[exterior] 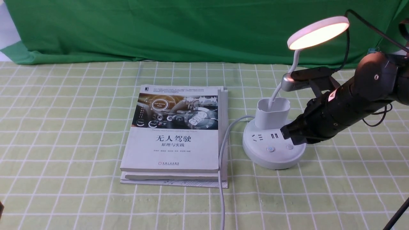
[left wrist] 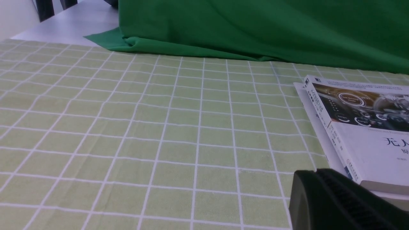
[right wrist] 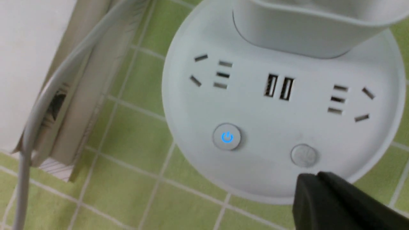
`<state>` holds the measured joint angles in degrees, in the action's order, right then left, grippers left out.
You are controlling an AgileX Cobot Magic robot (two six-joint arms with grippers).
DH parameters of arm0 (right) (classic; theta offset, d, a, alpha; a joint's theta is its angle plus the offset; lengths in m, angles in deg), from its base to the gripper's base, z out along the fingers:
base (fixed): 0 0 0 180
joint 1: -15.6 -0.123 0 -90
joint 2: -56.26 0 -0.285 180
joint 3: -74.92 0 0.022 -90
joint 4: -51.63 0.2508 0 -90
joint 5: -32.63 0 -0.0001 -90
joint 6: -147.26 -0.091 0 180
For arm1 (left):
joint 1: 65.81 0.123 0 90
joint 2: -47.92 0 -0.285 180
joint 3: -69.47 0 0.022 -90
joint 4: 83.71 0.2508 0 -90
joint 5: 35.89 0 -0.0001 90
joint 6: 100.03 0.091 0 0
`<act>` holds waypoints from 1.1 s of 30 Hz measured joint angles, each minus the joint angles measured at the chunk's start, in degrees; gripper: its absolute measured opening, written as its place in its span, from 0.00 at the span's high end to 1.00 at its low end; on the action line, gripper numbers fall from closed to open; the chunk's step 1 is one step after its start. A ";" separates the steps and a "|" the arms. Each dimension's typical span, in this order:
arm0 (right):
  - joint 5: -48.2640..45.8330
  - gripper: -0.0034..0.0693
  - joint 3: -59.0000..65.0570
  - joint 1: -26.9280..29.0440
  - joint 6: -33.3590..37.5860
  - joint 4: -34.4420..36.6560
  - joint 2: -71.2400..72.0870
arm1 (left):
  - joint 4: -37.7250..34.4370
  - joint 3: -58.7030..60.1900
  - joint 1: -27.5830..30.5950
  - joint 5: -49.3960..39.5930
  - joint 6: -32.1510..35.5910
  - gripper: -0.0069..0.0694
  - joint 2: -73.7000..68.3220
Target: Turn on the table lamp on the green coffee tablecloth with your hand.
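Nearest us on the green coffee tablecloth (exterior: 64,143), a white cord (exterior: 221,179) ran back past a stack of books (exterior: 174,150) to the table lamp (exterior: 271,153), which stood just right of the books with its round base flat on the cloth. We judged the lamp to be light, hard plastic. Its broad base looked steady, yet it seemed liable to skate on the cloth if shoved sideways. Its thin gooseneck (exterior: 294,62) looked bendy and was no place to grip. We thought contact belonged on a button top, pressed gently straight down with a claw tip. The right claw (exterior: 289,133) lay low at the base's right side, holding nothing; whether its jaws were parted we could not tell. Beyond it rose the cup holder (exterior: 272,113), then the disc head (exterior: 318,32), which glowed warm, so we took the lamp to be on. A dark green backdrop (exterior: 191,28) closed the scene. The right wrist view added what the front could not: a blue-lit power button (right wrist: 227,137) and a plain second button (right wrist: 303,155), with a black claw finger (right wrist: 326,198) just short of the second, not touching. That view missed the head entirely. The left wrist view showed no lamp, only cloth, the corner of the books and part of the left claw (left wrist: 335,204), whose opening we could not judge.
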<state>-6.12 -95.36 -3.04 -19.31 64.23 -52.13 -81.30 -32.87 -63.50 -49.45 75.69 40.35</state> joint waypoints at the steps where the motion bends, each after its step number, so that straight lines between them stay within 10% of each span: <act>1: -0.54 0.91 0.00 0.00 0.00 0.00 0.29 | 0.00 0.00 0.00 0.00 0.00 0.91 0.00; 33: -1.68 0.85 24.80 -2.15 -8.67 0.35 50.84 | 0.00 0.00 0.00 0.00 0.00 0.91 0.00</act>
<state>-7.81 -70.56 -5.19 -27.98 64.58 -1.29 -81.30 -32.87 -63.50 -49.45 75.69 40.35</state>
